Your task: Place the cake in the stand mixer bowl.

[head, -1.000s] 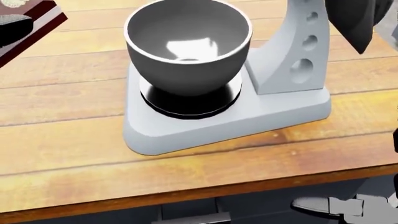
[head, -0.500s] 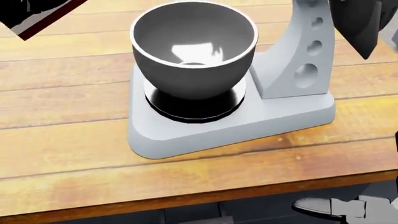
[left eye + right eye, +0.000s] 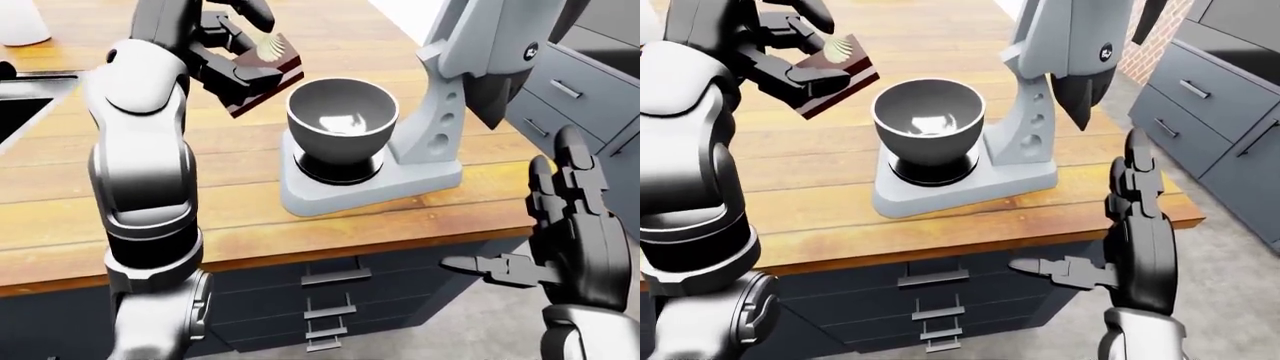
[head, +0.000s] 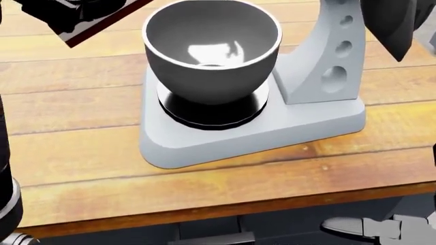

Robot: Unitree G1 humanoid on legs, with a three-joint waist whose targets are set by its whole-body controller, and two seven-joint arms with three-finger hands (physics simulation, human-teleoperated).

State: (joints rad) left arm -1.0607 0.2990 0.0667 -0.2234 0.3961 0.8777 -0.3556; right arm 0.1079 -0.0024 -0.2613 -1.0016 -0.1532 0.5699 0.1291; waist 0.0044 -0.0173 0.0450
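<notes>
Left-eye view: the cake [image 3: 262, 69] is gripped, tilted, by the left hand [image 3: 222, 46], held above the counter [image 3: 240, 217] just left of the empty mixer bowl [image 3: 342, 112]. The right hand [image 3: 565, 225] is spread open, low beside the counter edge.

Head view: looks steeply down, close on the stand mixer bowl [image 4: 211, 48] and wooden counter [image 4: 82, 168].
Eye views: sit farther off, facing over both arms.
Shared: bowl, mixer base, counter edge.
</notes>
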